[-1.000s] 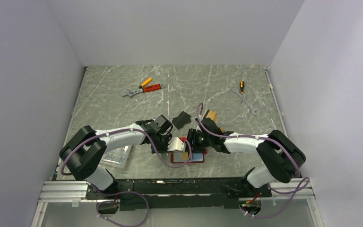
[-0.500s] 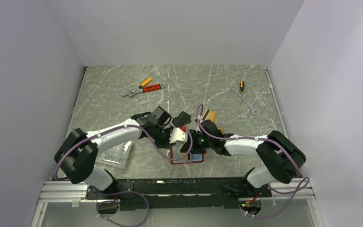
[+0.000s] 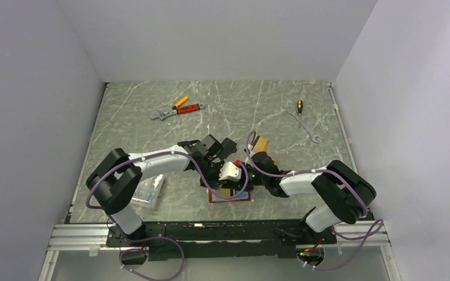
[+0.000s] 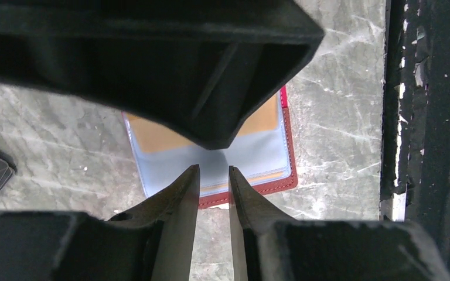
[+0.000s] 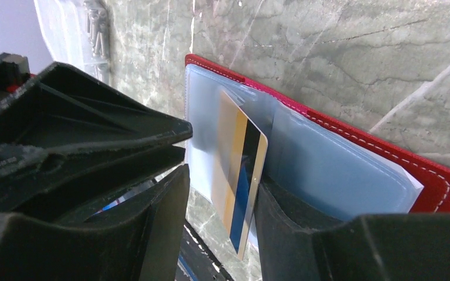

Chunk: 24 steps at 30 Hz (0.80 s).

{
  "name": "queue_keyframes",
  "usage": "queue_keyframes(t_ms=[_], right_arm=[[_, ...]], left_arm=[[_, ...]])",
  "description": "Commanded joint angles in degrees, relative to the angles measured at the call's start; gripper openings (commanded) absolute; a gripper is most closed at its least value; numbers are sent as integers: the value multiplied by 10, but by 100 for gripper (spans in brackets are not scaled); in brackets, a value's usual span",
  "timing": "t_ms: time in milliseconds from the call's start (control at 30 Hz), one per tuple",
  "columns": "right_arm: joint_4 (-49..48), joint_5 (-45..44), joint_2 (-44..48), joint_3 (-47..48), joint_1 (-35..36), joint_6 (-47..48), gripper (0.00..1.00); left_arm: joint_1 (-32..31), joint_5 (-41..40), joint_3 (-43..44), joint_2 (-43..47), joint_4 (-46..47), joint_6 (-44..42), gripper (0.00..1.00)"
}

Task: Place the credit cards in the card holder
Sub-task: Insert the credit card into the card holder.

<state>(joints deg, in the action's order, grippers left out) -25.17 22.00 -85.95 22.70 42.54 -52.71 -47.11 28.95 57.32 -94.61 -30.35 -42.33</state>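
Note:
The red card holder [image 3: 229, 198] lies open on the table near the front edge, bluish lining up. In the left wrist view, the holder [image 4: 269, 152] shows orange cards in its pockets. My right gripper [image 3: 247, 175] is at its far side. In the right wrist view, an orange-gold card with a dark stripe [image 5: 240, 175] stands on edge between my right gripper's [image 5: 222, 178] fingers. It leans on the right finger with a gap to the left one, its far end against the holder's clear pocket [image 5: 351, 170]. My left gripper [image 4: 214, 172] hovers over the holder's near edge, narrowly open and empty.
More orange cards [image 3: 262, 143] and a black flat rectangle [image 3: 227, 146] lie just behind the grippers. A clear plastic box [image 3: 146, 190] sits at the front left. Pliers and a wrench [image 3: 176, 108] lie far left, another wrench and a screwdriver [image 3: 304, 120] far right. The black front rail [image 4: 428, 117] is close.
My left arm has shifted slightly right, its gripper still over the holder, close against the right gripper. The right gripper has shifted slightly.

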Motion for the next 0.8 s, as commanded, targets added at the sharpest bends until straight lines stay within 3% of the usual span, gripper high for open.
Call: queue_keyframes(t_ms=[0, 400, 767], right_arm=[[64, -19, -37, -27, 2, 16, 47], [43, 33, -14, -62, -46, 15, 50], [202, 21, 50, -29, -86, 73, 56]], left_arm=[[-22, -10, 6, -8, 6, -4, 30], [-88, -191, -53, -23, 45, -35, 27], [-119, -236, -82, -28, 41, -45, 24]])
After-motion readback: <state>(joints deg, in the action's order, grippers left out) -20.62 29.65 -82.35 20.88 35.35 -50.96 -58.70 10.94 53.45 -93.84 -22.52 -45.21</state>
